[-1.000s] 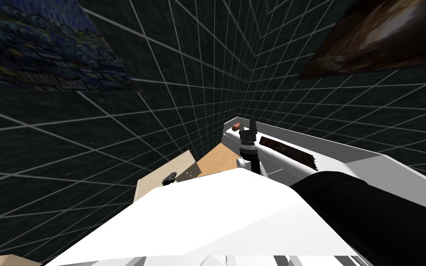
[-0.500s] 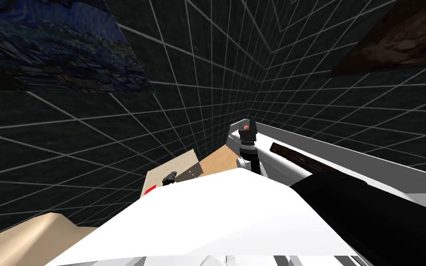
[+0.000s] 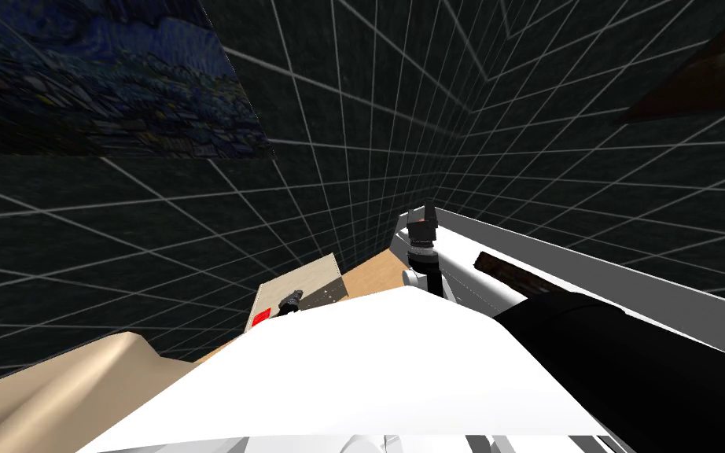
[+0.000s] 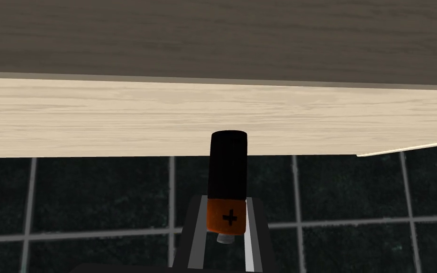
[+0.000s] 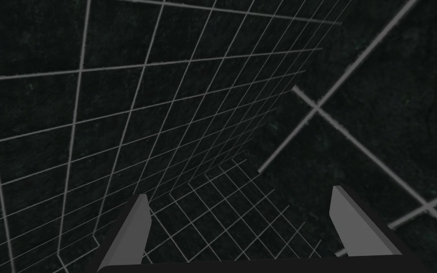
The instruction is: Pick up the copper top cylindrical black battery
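The left end effector (image 4: pixel 227 201) pinches the black battery (image 4: pixel 228 166) by its copper end, near a pale wooden desk (image 4: pixel 118 118) with a red patch (image 3: pixel 259 318) on it. The right end effector (image 5: pixel 240 193) stands spread.

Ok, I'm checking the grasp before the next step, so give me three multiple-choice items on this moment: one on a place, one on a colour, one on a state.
1. Where is the black cylindrical battery with the orange end?
A. Between the fingers of the left claw
B. Lying on the floor
C. Standing on a shelf

2. What colour is the battery's band that bears the plus sign?
A. Green
B. Orange
C. White

3. What state is the right claw in?
A. Shut on the battery
B. Shut, empty
C. Open, empty

Answers:
1 A, the left claw's two fingers press the battery's sides in the left wrist view.
2 B, the black plus sits on an orange band.
3 C, its fingers stand wide apart with nothing between them.
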Controlling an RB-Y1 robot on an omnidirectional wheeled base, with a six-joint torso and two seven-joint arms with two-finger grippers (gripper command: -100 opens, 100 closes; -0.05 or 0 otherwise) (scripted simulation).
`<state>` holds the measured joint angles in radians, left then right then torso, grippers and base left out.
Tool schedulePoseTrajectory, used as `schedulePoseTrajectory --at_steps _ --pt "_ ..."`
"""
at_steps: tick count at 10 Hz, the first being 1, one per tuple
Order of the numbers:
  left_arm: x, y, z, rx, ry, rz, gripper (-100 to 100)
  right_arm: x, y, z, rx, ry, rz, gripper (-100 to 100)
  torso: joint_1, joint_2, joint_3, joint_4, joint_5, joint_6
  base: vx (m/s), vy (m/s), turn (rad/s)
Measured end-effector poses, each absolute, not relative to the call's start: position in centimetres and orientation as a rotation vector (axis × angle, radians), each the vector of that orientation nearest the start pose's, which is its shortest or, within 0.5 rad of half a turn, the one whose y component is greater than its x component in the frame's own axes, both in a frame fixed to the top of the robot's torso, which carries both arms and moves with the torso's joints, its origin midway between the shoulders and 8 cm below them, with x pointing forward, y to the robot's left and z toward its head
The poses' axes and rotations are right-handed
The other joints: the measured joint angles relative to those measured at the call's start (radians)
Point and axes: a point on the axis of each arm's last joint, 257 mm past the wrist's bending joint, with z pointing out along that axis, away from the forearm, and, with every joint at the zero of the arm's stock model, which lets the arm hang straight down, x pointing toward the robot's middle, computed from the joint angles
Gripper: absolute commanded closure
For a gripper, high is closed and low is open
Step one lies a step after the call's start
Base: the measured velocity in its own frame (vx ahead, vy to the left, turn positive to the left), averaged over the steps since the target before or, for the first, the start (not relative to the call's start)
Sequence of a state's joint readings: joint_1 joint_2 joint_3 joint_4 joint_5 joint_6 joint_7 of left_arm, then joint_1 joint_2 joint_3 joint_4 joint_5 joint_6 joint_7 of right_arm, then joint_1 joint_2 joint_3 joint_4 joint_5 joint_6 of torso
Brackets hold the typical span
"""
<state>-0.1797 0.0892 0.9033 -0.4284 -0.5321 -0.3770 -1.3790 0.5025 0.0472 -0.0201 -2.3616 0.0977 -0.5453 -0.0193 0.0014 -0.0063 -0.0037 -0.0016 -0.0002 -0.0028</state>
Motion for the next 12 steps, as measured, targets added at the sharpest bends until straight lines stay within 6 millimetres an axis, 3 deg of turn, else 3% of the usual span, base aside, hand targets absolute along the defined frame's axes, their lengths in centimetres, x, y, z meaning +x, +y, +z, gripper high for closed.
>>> schedulePoseTrajectory --at_steps 12 --pt "37.3 40.4 -55.3 -0.262 2.169 0.234 100 31.8 -27.3 6.7 0.534 0.542 1.259 0 0.0 0.002 0.001 0.0 0.0 0.0 0.044 -0.031 0.19"
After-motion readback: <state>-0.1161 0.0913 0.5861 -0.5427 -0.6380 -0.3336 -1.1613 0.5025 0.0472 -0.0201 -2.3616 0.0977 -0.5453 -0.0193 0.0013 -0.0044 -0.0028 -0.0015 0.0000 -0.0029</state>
